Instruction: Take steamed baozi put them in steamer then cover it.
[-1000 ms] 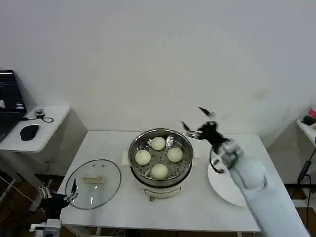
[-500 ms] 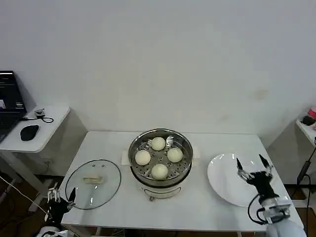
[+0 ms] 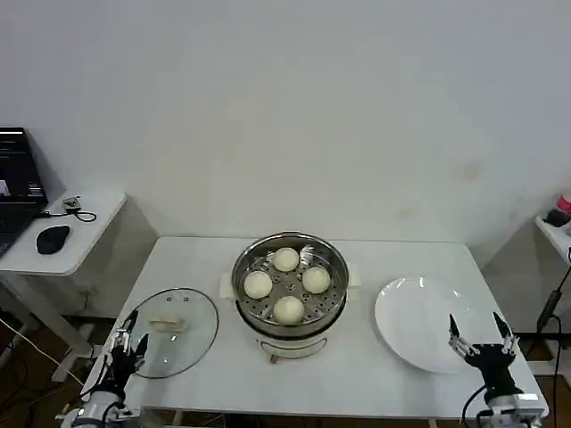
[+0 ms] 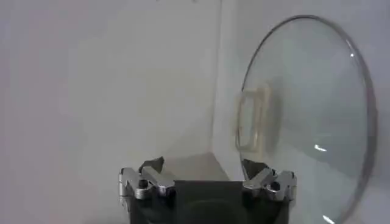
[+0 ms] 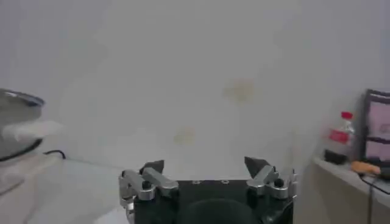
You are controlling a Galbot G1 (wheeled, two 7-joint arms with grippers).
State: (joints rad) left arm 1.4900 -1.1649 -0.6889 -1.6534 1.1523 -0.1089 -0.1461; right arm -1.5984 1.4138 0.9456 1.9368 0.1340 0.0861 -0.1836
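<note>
Flanking steamer (image 3: 290, 290): left gripper (image 3: 128, 341) spread at lid (image 3: 169, 332) rim, right gripper (image 3: 481, 333) spread beside plate (image 3: 419, 321) edge

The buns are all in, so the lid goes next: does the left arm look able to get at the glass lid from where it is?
Probably yes: the left gripper is open at the glass lid's near-left edge, nothing between them.

no readable text, labels, or numbers
</note>
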